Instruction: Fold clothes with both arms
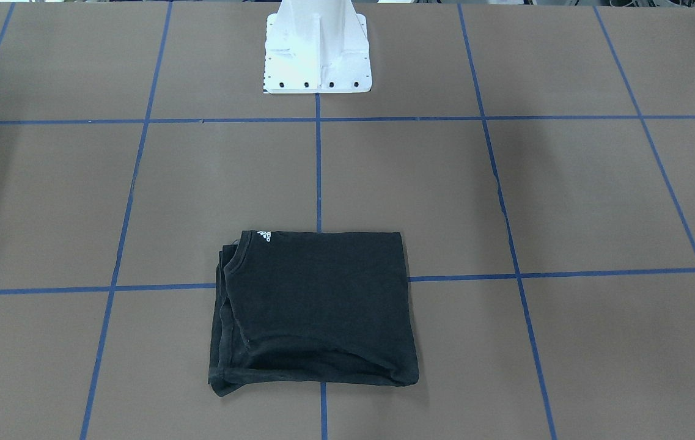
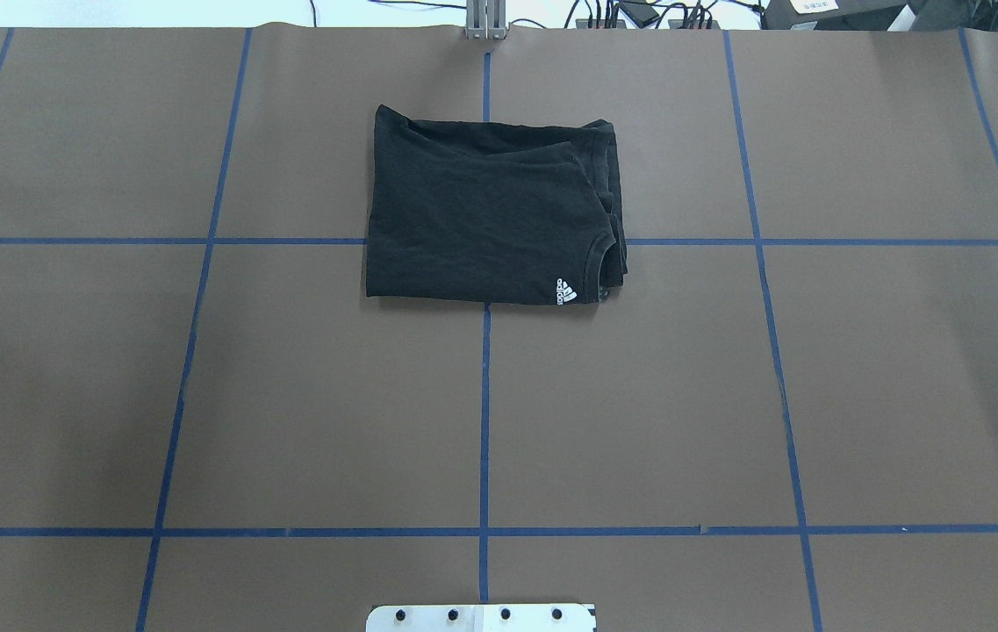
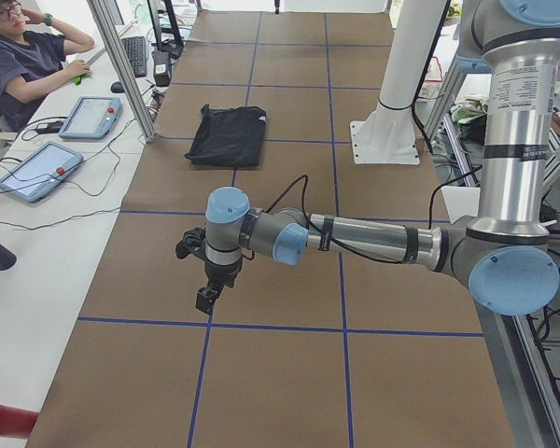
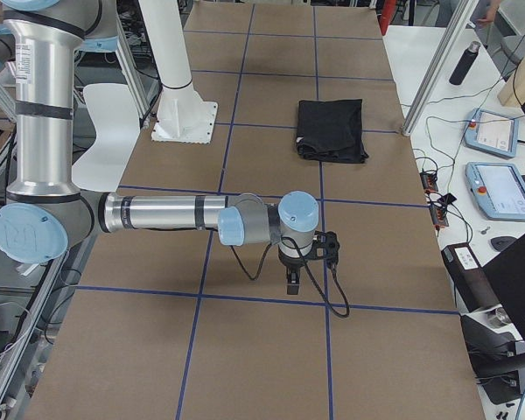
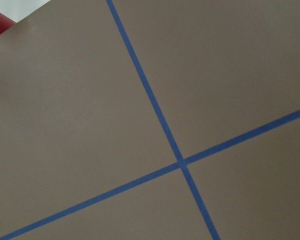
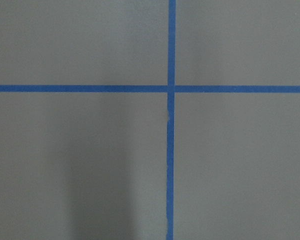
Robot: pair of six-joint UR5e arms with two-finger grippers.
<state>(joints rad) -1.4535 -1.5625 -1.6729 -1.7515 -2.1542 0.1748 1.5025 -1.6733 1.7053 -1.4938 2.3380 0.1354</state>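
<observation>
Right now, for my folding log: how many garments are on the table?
1: the black T-shirt, folded, lying across the centre tape line; its folds could hide another.

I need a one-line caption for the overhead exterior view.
Folded black T-shirt on the brown table with blue tape lines, its small white logo at the corner nearest the robot's base.

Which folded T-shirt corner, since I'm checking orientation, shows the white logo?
The T-shirt corner nearest the pedestal, on the robot's right; other corners are plain black.
</observation>
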